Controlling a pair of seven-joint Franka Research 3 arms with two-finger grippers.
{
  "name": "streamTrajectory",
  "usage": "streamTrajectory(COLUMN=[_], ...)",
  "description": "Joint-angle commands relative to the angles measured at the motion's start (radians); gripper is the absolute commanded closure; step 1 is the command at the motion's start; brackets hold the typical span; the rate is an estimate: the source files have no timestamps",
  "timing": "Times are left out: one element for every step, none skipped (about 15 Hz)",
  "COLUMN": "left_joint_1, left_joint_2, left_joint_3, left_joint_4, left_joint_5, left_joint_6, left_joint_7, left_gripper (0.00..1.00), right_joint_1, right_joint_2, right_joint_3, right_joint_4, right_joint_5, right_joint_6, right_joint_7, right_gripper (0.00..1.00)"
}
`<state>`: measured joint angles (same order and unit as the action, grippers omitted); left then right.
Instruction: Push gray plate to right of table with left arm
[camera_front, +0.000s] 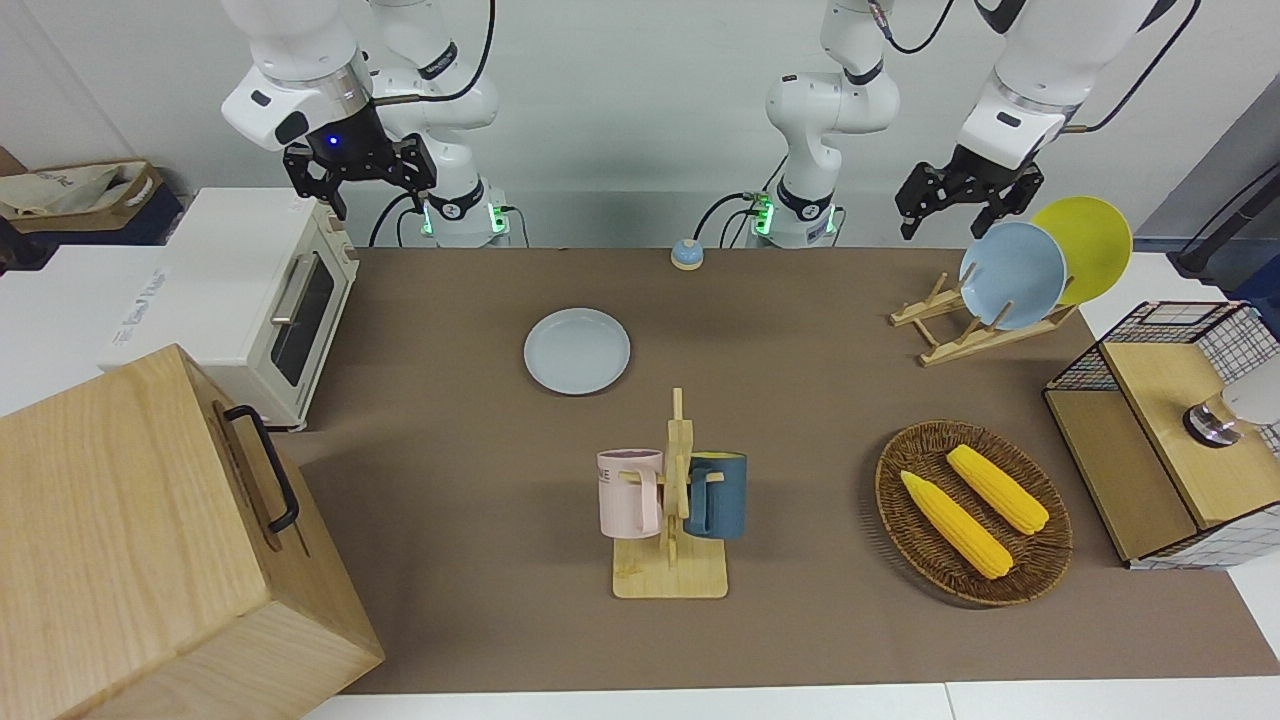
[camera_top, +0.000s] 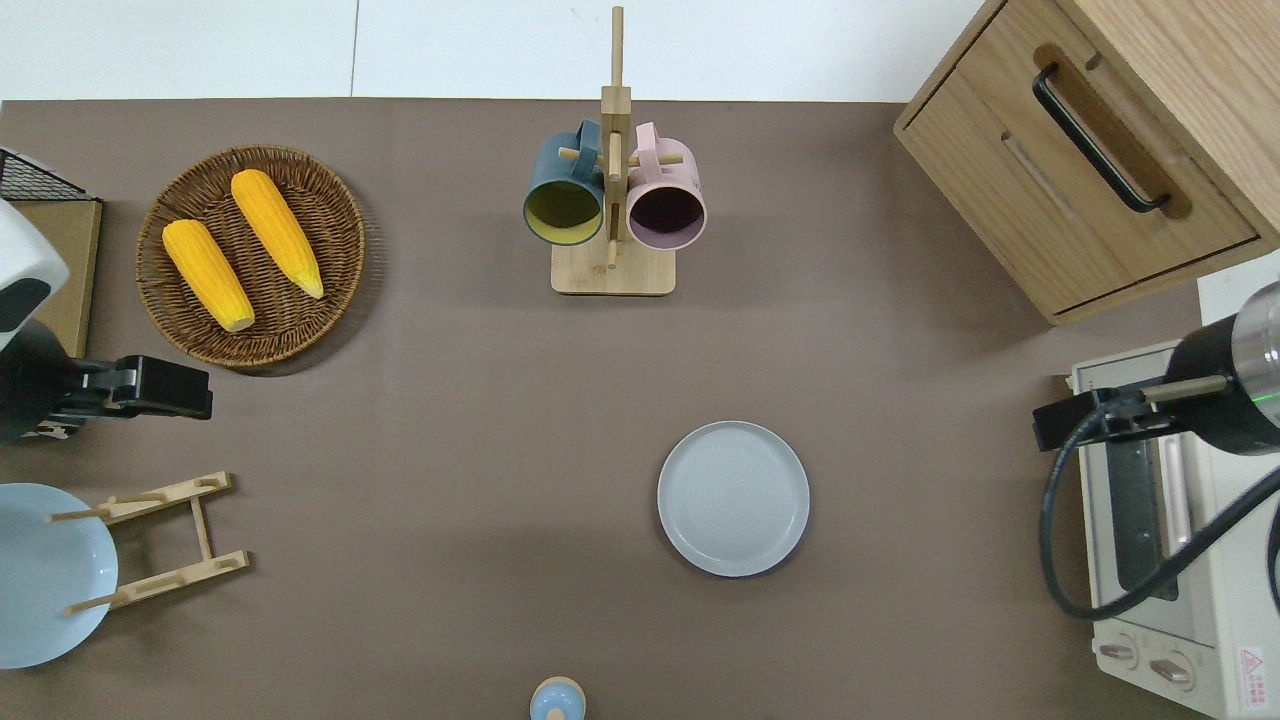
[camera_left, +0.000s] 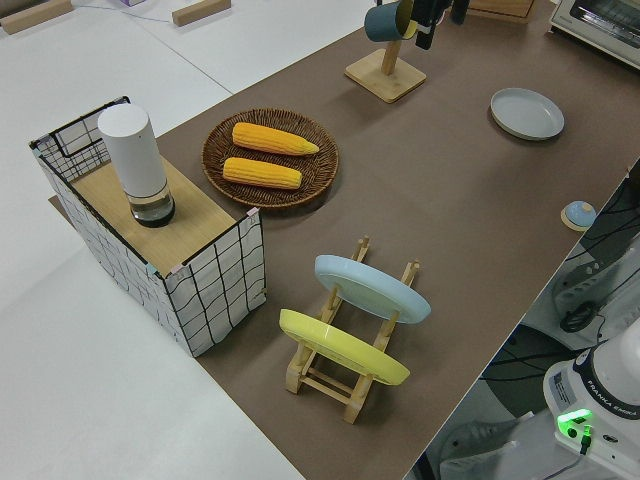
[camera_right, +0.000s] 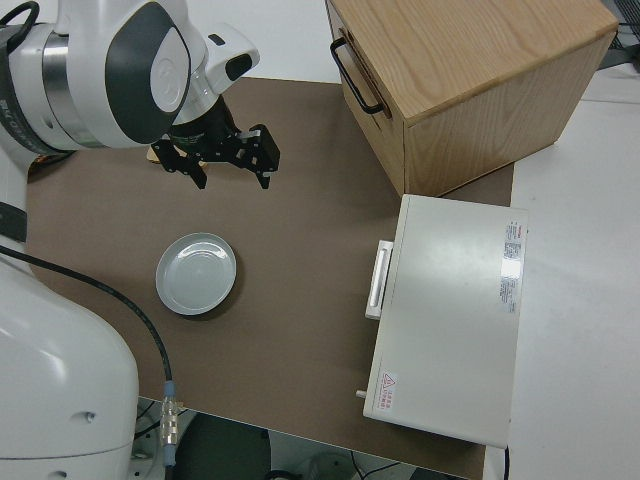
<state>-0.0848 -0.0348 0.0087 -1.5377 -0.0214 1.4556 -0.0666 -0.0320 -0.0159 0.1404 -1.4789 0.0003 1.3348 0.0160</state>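
Though round, gray plate (camera_top: 733, 498) flat.

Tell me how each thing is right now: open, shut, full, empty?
Gray plate: flat, empty.
Left end effector: open, holding nothing.
Right end effector: open, parked.
Basket: holds two corn cobs.
Blue plate: standing in rack.
Yellow plate: standing in rack.
Mugs: hanging on stand.
Oven: door shut.
Drawer: shut.

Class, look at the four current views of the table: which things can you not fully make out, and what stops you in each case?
- Sky-blue plate, overhead view: cut off by the picture's edge.
- Toaster oven, overhead view: partly covered by the parked right arm and its cable.
- Wire basket, overhead view: mostly hidden under the left arm.
- Mugs, left side view: cut off at the top edge.
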Motion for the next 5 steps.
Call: streamTrajectory(left_joint_1=[0.004,0.004,0.004,0.005,0.005], left_joint_2=[0.013,0.012,0.013,0.013,0.013], left_joint_3=[-0.01,-0.012,-0.01,-0.01,-0.01], left_joint_4=[0.024,0.024,0.024,0.024,0.024], left_joint_5=[-0.008,-0.009,-0.008,-0.008,-0.005], left_joint_6=[-0.006,-0.004,-0.004,-0.004,-0.004], left_joint_7=[-0.005,-0.005,-0.005,-0.005,-0.005], left_gripper=[0.0,0.0,0.0,0.0,0.0], right_joint_1=[-0.019,-0.019,-0.019,-0.019,-0.019], right_joint_2=[-0.002,-0.002,-0.002,-0.002,-0.002], right_joint_3=[0.016,0.016,0.016,0.016,0.016], right_joint_4=[0.009,0.009,0.009,0.009,0.009], right_joint_5=[0.004,0.004,0.004,0.004,0.004], right_joint_6=[-0.016,-0.016,-0.016,-0.016,-0.016], right_joint_7=[0.013,0.012,0.012,0.012,0.012], right_gripper=[0.017,0.017,0.017,0.017,0.017])
